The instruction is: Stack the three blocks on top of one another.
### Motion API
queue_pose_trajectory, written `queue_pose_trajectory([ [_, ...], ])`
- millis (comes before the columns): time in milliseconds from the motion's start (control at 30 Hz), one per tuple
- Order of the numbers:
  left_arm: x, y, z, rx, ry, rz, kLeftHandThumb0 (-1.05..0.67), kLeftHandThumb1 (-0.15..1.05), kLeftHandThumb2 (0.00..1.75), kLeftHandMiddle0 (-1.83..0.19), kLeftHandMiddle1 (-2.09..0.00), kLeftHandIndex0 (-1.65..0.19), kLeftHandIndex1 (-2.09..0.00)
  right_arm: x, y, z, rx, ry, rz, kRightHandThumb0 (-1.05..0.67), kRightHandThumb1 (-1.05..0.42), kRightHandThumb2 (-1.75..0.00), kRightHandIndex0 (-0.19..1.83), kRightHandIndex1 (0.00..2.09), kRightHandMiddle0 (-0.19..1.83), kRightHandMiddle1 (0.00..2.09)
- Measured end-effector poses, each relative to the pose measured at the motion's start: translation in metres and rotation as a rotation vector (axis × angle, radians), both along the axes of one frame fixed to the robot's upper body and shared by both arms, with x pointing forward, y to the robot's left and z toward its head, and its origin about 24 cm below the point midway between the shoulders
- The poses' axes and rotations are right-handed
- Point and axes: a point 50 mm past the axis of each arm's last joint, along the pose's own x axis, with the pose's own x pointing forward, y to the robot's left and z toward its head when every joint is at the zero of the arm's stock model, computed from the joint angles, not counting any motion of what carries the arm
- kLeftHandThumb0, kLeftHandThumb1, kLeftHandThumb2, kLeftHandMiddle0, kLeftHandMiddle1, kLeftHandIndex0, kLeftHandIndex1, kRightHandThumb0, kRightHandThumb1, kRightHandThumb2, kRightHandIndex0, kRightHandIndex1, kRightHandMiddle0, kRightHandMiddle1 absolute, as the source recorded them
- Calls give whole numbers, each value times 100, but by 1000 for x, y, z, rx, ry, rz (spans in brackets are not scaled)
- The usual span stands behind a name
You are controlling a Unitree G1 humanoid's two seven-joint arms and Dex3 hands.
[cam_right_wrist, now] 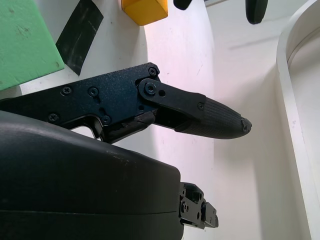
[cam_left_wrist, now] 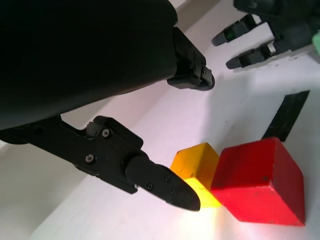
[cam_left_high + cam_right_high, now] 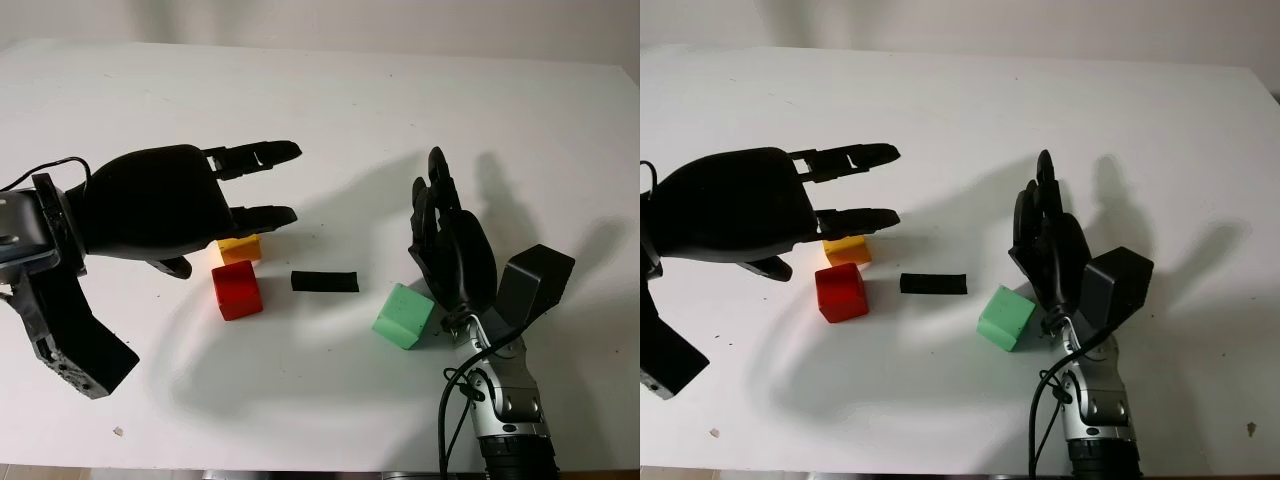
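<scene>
White tabletop [image 3: 330,110] carries all three blocks, none yet stacked. The left hand [image 3: 165,205] hangs above the table, open and holding nothing, its fingers [image 3: 262,153] reaching toward the table's middle. Directly beneath its fingertips sits the yellow block [image 3: 240,248], partly hidden under the hand in the head views; from the wrist camera it shows as a cube [image 2: 196,172] standing flat on one face, one corner edge turned toward the lens. The red block [image 3: 237,289] lies just on the near side of the yellow one, so close that they look to be touching, though I cannot be sure of contact. It too sits flat, turned a little askew to the table's edge; being cubes, neither block has a long axis to speak of.

A strip of black tape [image 3: 325,281] lies on the table between the two hands, its length running across from one hand toward the other.

The right hand [image 3: 450,240] is also open, fingers pointing away from the robot. The green block [image 3: 404,315] rests just beside its palm, on the inner side, rotated so one corner faces the robot.
</scene>
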Motion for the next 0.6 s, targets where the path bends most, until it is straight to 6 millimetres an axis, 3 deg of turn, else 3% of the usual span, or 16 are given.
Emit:
queue_pose_trajectory([
  [233,-2,-4,-12,65,57,3,-32,80,5,19,0,-20,-4,0,0,-1,-1,3,-1,-73,-105,-69,-19,0,-19,0],
  [600,-3,-2,-22,81,103,-3,-33,83,6,19,-4,-31,-9,-1,0,-1,2,5,2,-72,-105,-69,-19,0,-19,0],
])
